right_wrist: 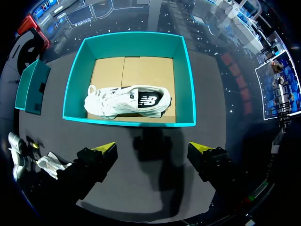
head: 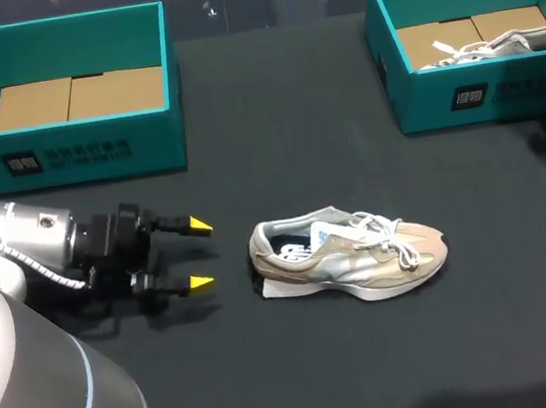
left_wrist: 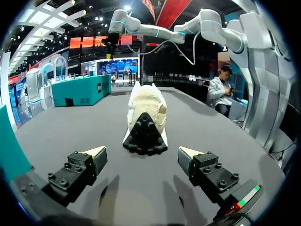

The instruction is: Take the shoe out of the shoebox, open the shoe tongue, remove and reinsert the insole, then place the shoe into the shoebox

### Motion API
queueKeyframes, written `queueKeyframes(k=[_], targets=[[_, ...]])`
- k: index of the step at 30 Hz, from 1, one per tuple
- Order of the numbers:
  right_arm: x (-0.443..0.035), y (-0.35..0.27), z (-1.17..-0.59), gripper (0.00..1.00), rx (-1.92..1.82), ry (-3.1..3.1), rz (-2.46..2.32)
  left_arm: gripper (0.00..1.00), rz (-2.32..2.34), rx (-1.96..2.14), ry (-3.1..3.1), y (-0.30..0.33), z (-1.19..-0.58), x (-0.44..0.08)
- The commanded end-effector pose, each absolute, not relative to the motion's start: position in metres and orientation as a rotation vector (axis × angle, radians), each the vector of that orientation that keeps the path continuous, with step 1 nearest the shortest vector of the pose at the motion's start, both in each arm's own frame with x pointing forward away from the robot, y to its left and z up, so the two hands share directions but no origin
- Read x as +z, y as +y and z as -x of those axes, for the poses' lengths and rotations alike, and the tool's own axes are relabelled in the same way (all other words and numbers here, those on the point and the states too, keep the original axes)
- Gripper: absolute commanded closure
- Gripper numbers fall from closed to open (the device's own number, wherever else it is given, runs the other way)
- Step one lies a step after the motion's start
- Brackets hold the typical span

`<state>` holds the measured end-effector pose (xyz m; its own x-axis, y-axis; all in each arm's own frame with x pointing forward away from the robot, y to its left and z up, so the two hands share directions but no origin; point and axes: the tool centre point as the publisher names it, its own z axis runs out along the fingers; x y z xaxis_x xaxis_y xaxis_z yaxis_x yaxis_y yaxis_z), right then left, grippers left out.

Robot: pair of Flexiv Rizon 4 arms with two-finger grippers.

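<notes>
Shoes, two: beige shoe [head: 350, 256] centre frame, white shoe [right_wrist: 128, 100] inside upper-right shoebox [head: 529, 85]. That box and upper-left shoebox [head: 159, 138] each carry one printed front label. Left gripper [head: 200, 255], right gripper [right_wrist: 154, 149]: fingers spread, empty.

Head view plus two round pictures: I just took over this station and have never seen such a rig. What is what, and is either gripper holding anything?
The machine is two robot arms at a black table. The head view looks down on it from above and behind the arms. Each round picture comes from a camera on one arm's wrist, looking out along its two yellow-tipped fingers.

The left gripper is open and holds nothing. It points at the heel of a beige shoe that stands on its sole in the middle of the table.

The right gripper is also open and holds nothing. It hangs above the right shoebox, where a white shoe stands on its sole.

A second teal shoebox stands at the table's far left.
</notes>
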<state>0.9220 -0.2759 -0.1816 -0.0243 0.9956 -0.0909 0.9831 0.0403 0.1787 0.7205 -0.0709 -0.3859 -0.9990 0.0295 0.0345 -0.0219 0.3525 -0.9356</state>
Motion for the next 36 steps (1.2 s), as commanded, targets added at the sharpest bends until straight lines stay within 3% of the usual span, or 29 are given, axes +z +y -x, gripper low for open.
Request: queueKeyframes(k=[1, 36], targets=[[-0.182, -0.275, -0.921, 0.00, 0.096, 2.117, -2.051, 0.00, -0.014, 1.855, -2.483, -0.090, -0.719, -0.400], [-0.182, -0.275, -0.921, 0.00, 0.096, 2.117, -2.051, 0.00, 0.013, 1.841, -2.416, -0.161, -0.716, -0.408]])
